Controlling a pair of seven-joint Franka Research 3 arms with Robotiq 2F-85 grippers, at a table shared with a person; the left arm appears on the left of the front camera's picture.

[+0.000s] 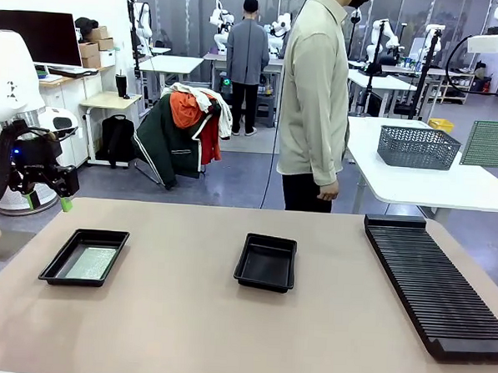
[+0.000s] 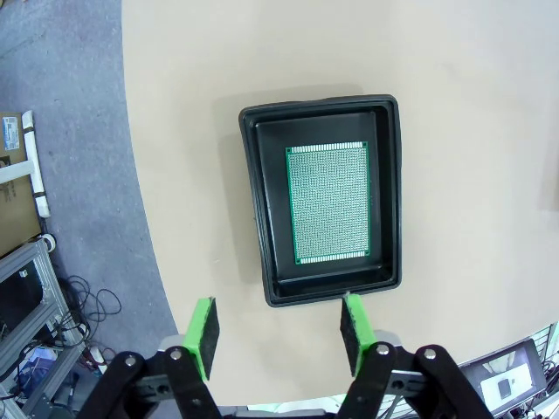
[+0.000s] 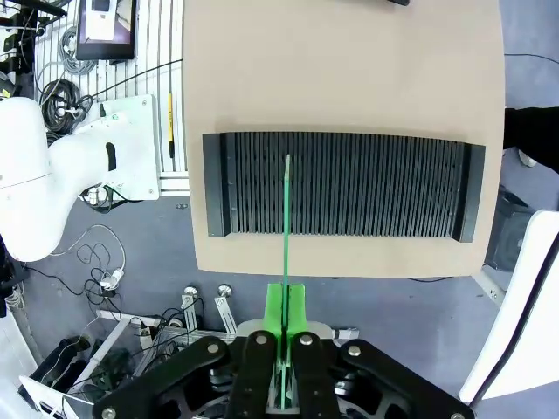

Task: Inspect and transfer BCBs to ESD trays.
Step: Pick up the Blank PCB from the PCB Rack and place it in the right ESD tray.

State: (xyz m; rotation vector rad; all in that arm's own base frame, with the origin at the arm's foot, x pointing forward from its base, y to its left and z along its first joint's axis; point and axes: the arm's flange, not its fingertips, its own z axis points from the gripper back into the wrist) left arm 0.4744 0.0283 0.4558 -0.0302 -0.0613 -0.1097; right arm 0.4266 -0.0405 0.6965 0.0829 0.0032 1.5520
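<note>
1. Tan tabletop (image 1: 183, 325) carries a long black ribbed rack (image 1: 432, 284) at one end; a person (image 1: 314, 98) stands beyond the far edge.
2. Of the two ESD trays, the near tray (image 1: 266, 267) sits beside the rack, its floor bare.
3. The far tray (image 2: 253, 201), well apart from the rack, holds one BCB (image 2: 328, 203) lying flat on its floor.
4. The left gripper (image 2: 278, 327) hangs above that far tray's short wall, fingers spread wide with nothing between them.
5. The right gripper (image 3: 285, 301) hovers over the rack, pads pinched tight on a second BCB (image 3: 286, 227) held upright, edge-on.
</note>
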